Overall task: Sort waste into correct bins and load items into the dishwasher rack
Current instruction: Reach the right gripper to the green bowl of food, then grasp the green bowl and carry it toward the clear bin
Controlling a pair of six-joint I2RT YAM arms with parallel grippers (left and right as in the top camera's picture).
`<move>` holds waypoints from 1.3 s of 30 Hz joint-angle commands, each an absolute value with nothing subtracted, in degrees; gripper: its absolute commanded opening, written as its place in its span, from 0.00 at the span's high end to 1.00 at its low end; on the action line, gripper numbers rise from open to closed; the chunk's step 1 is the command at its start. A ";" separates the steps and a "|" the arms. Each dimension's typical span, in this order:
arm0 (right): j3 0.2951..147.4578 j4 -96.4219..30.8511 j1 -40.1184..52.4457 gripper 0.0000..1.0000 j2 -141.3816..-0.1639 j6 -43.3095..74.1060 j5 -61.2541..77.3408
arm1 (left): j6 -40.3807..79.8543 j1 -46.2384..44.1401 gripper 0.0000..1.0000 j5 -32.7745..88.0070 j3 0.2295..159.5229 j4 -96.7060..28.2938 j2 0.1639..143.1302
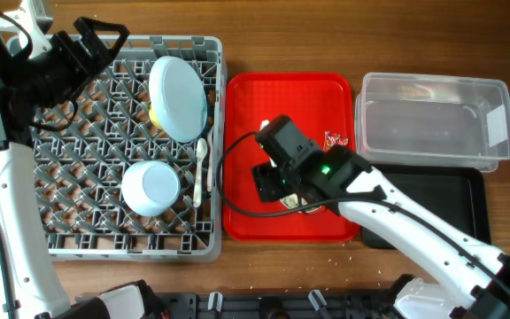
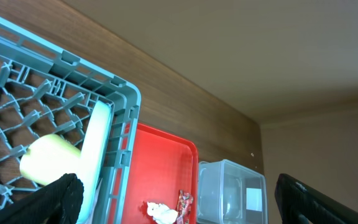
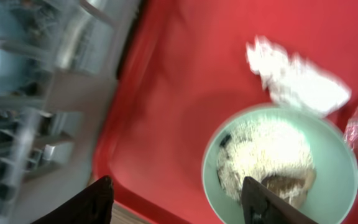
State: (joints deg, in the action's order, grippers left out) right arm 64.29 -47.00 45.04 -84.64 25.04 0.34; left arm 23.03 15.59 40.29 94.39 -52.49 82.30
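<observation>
The grey dishwasher rack [image 1: 78, 239] holds a light blue plate [image 1: 180, 93] on edge, a yellow cup [image 1: 152, 113] behind it and a white spoon [image 1: 202, 164]. My right gripper [image 1: 277, 177] is open low over the red tray [image 1: 246, 106]. In the right wrist view its fingers [image 3: 179, 202] straddle the near rim of the pale green bowl [image 3: 334, 186], which holds rice scraps [image 3: 266, 152]. The white napkin [image 3: 297, 78] lies beyond the bowl. The red wrapper [image 1: 335, 140] lies by the tray's right edge. My left gripper [image 1: 96, 44] is open and empty above the rack's far left corner.
The clear tub [image 1: 432, 120] with a white label stands right of the red tray, and the black tray [image 1: 441, 208] lies in front of it. A pale round upturned cup or bowl [image 1: 149, 188] sits in the rack. The left wrist view shows the yellow cup [image 2: 48, 158] and the tub [image 2: 229, 190].
</observation>
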 commanded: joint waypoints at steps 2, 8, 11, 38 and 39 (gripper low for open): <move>56.80 -43.83 45.21 0.37 -85.21 29.65 -0.78 | 23.16 15.66 0.00 40.18 94.63 -52.38 82.56; 50.13 -34.13 45.21 0.47 -85.30 29.98 0.49 | 23.16 15.66 0.00 40.18 94.63 -52.38 82.56; 47.75 -29.93 45.21 0.56 -85.95 29.91 0.75 | 23.16 15.66 0.00 40.18 94.63 -52.38 82.56; 54.54 -36.32 45.15 0.96 -82.39 28.47 -0.27 | 23.16 15.66 0.00 40.18 94.63 -52.38 82.56; 56.73 -38.76 45.15 0.96 -80.40 28.45 -0.95 | 23.16 15.66 0.00 40.18 94.63 -52.38 82.56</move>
